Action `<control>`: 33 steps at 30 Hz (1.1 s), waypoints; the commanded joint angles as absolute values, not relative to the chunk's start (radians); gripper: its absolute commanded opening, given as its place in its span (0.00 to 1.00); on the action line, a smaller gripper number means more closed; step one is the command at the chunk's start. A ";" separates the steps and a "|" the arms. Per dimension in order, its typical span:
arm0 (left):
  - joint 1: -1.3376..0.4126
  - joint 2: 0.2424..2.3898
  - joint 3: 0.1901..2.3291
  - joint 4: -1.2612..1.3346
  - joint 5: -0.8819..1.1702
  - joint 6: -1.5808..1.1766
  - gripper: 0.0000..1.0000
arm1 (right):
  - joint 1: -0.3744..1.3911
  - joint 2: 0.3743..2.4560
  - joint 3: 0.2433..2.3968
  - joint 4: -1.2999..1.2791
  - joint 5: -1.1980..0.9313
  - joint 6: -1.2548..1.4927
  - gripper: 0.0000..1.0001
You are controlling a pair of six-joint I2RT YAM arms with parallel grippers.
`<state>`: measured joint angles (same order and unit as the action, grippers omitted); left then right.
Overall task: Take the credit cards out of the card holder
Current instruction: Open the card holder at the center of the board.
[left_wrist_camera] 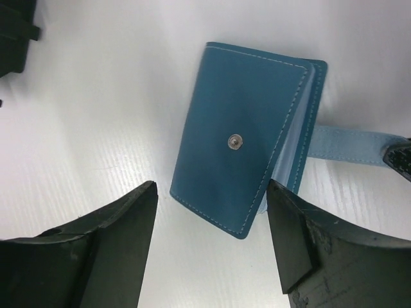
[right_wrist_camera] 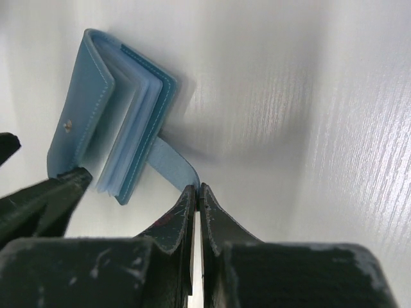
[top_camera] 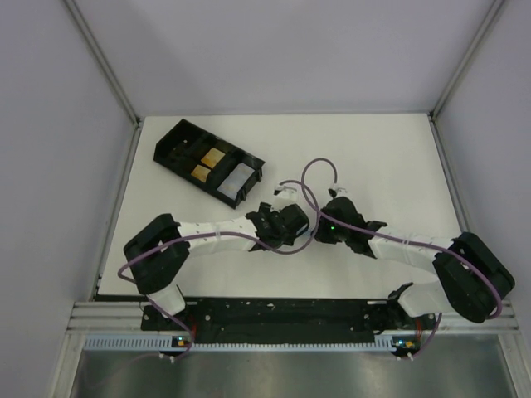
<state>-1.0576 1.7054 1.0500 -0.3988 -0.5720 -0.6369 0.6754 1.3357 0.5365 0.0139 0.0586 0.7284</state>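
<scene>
The card holder [left_wrist_camera: 237,135], a small blue wallet with a metal snap, lies folded on the white table with its covers slightly ajar. Pale inner leaves [right_wrist_camera: 131,122] show at its open edge; the credit cards are hidden inside. My left gripper [left_wrist_camera: 212,192] is open, and its fingers flank the holder's near corner, the right-hand fingertip [left_wrist_camera: 282,212] close to the holder's edge. My right gripper [right_wrist_camera: 199,187] is shut on the end of the holder's light blue tab [right_wrist_camera: 172,165], which is stretched out sideways [left_wrist_camera: 347,142]. In the top view both grippers [top_camera: 286,222] [top_camera: 332,225] meet mid-table and cover the holder.
A black compartmented tray [top_camera: 178,145] stands at the back left, with two gold pieces [top_camera: 207,164] and a white one [top_camera: 234,178] in it. Purple cables loop over both arms. Grey walls close in the table on three sides.
</scene>
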 commanded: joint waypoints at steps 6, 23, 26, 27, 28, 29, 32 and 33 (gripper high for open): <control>-0.962 1.586 0.993 -0.373 -0.555 -0.646 0.69 | 0.661 1.302 0.552 0.003 0.038 0.672 0.00; -0.818 1.600 0.965 -0.322 -0.402 -0.597 0.34 | 0.660 1.305 0.578 -0.074 0.006 0.604 0.00; -0.805 1.637 0.959 -0.324 -0.379 -0.606 0.34 | 0.661 1.305 0.581 -0.080 0.009 0.597 0.00; -0.805 1.644 0.956 -0.324 -0.371 -0.610 0.34 | 0.660 1.305 0.584 -0.084 0.014 0.595 0.00; -0.807 1.647 0.948 -0.322 -0.359 -0.620 0.34 | 0.660 1.305 0.586 -0.090 0.017 0.595 0.00; -0.805 1.649 0.934 -0.313 -0.339 -0.632 0.34 | 0.660 1.307 0.591 -0.098 0.023 0.595 0.00; -0.810 1.643 0.890 -0.287 -0.284 -0.664 0.33 | 0.660 1.299 0.609 -0.120 0.015 0.597 0.00; -0.810 1.641 0.878 -0.287 -0.273 -0.672 0.33 | 0.660 1.296 0.615 -0.124 0.015 0.597 0.01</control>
